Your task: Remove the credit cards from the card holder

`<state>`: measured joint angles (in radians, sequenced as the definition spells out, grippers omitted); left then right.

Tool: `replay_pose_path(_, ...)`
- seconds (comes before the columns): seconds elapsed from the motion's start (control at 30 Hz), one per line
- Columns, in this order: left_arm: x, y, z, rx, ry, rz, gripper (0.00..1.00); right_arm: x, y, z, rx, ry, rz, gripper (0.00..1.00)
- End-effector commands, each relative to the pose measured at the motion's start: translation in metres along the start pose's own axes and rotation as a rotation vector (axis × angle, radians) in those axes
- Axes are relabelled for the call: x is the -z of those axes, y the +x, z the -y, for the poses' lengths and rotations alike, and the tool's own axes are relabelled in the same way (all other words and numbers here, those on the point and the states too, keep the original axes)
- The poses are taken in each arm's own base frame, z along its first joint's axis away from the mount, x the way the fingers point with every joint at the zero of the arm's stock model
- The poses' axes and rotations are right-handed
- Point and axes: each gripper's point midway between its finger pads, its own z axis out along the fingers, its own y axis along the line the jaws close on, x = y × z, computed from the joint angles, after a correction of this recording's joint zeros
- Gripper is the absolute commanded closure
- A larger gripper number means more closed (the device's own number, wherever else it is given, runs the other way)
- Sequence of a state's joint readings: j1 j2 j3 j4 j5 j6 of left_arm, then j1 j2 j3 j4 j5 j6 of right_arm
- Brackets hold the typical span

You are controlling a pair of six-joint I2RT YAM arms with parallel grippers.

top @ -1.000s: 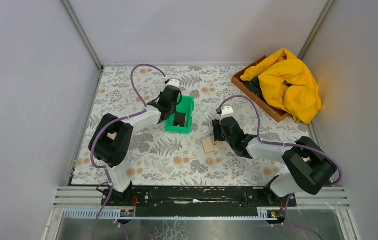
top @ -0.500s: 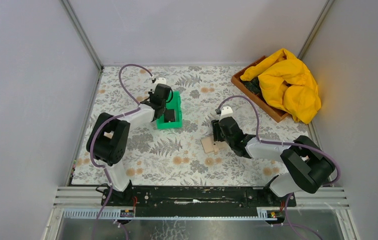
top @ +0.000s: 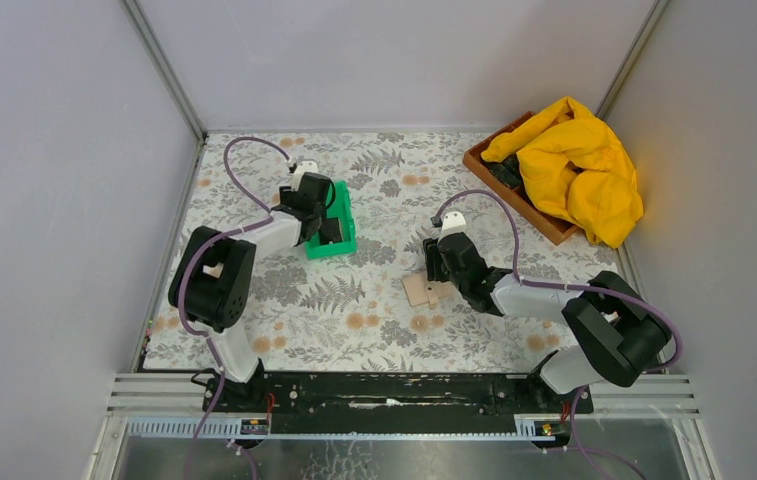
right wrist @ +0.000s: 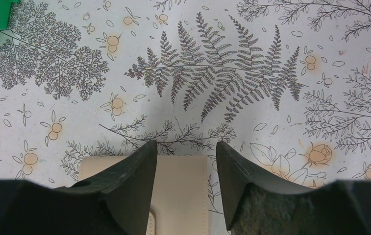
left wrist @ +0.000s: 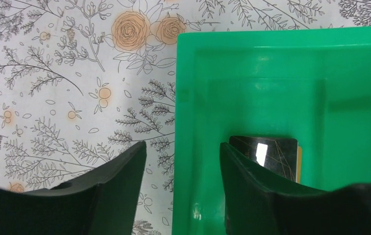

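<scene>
The card holder (right wrist: 181, 188) lies flat under my right gripper (right wrist: 185, 147), whose fingers stand apart over it. A dark credit card (left wrist: 266, 152) sits in the green bin (left wrist: 281, 58), just beside my left gripper (left wrist: 182, 147), whose spread fingers straddle the bin's wall.

Bin (left wrist: 185, 88) wall between fingers (left wrist: 114, 188) of left tool (left wrist: 183, 152); open table (right wrist: 271, 49) beyond card holder (right wrist: 179, 196).
</scene>
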<state>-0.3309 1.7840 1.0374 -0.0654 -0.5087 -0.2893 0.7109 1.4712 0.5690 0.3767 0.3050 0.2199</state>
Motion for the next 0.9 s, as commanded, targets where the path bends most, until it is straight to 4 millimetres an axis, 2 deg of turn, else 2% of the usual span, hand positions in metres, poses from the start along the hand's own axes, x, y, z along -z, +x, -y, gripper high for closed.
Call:
replay_pose_path(0.0,0.016,-0.026,-0.012,0.081,-0.024,0.087,0.32,-0.003,-0.019,-0.002,-0.004,0.01,0.044,0.45)
replay_pose_path(0.13,0.036,-0.041,-0.029,0.151,-0.067,0.158,0.21,-0.003,-0.019,-0.002,-0.003,0.01,0.043,0.45)
replay_pose_path(0.23,0.061,-0.056,-0.042,0.222,-0.091,0.24,0.2,-0.004,-0.018,-0.002,-0.003,0.011,0.043,0.45)
replay_pose_path(0.3,0.083,-0.066,-0.036,0.252,-0.046,0.296,0.2,-0.003,-0.02,0.0,-0.006,0.023,0.048,0.44)
replay_pose_path(0.37,0.11,-0.074,-0.011,0.249,0.062,0.346,0.25,0.0,-0.023,0.001,-0.025,0.031,0.06,0.45)
replay_pose_path(0.43,0.141,-0.075,0.031,0.195,0.219,0.384,0.35,0.005,-0.029,0.001,-0.056,0.021,0.088,0.45)
replay_pose_path(0.5,0.174,-0.068,0.081,0.133,0.394,0.399,0.57,0.01,-0.033,0.0,-0.091,0.008,0.12,0.51)
replay_pose_path(0.6,0.196,-0.049,0.136,0.099,0.649,0.334,0.94,0.014,-0.033,-0.001,-0.122,-0.009,0.131,0.87)
replay_pose_path(0.63,0.195,-0.041,0.15,0.086,0.705,0.299,0.99,0.015,-0.031,-0.003,-0.125,-0.021,0.124,0.97)
replay_pose_path(0.67,0.194,-0.033,0.161,0.07,0.746,0.263,1.0,0.015,-0.029,-0.006,-0.129,-0.033,0.11,1.0)
replay_pose_path(0.73,0.186,-0.015,0.18,0.043,0.785,0.199,1.0,0.019,-0.021,-0.011,-0.123,-0.067,0.066,0.99)
replay_pose_path(0.77,0.183,-0.008,0.187,0.036,0.802,0.182,1.0,0.022,-0.019,-0.012,-0.131,-0.076,0.055,0.95)
replay_pose_path(0.8,0.179,0.0,0.194,0.027,0.815,0.164,1.0,0.026,-0.018,-0.012,-0.14,-0.081,0.057,0.84)
replay_pose_path(0.87,0.171,0.017,0.203,0.011,0.831,0.119,1.0,0.034,-0.016,-0.01,-0.148,-0.09,0.068,0.55)
